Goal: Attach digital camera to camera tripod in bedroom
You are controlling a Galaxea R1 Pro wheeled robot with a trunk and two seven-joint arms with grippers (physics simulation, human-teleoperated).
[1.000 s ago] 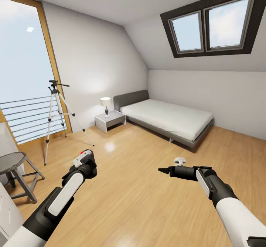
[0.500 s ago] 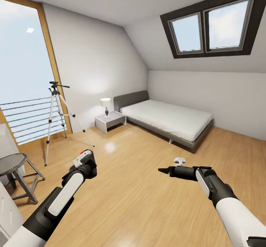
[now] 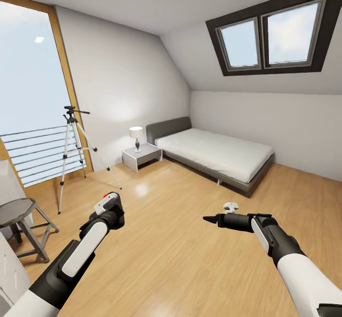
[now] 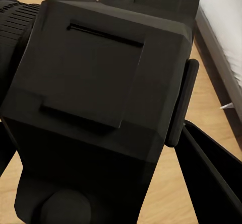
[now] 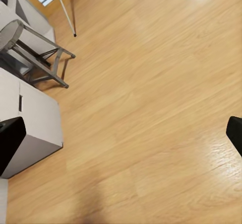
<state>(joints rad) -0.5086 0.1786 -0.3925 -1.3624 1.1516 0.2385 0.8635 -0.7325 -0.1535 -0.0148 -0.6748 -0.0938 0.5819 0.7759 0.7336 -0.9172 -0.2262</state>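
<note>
Bedroom (image 3: 142, 84): white walls, sloped ceiling with a dark-framed skylight (image 3: 273, 32), light wood floor (image 3: 180, 260), and a tall wood-framed window (image 3: 28, 89) with a railing at the head view's left. Grey low bed (image 3: 213, 153) stands against the far wall, with a grey nightstand (image 3: 141, 154) beside its headboard carrying a small white-shaded lamp (image 3: 136, 136). Camera tripod (image 3: 72, 155) stands upright in front of the window, legs spread on the floor, black head and pan handle on top, well apart from both arms. Grey octagonal stool (image 3: 21, 224) sits nearer the robot, on the tripod's near side; a white cabinet (image 5: 30, 128) is just beside it. Left gripper (image 3: 108, 205) is raised over the floor and clamps the digital camera (image 4: 96, 98), whose black body fills the left wrist view; a red button shows at the top in the head view. Right gripper (image 3: 211, 219) is extended over bare floor; its fingertips sit at opposite edges of the right wrist view, apparently spread apart, holding nothing.
</note>
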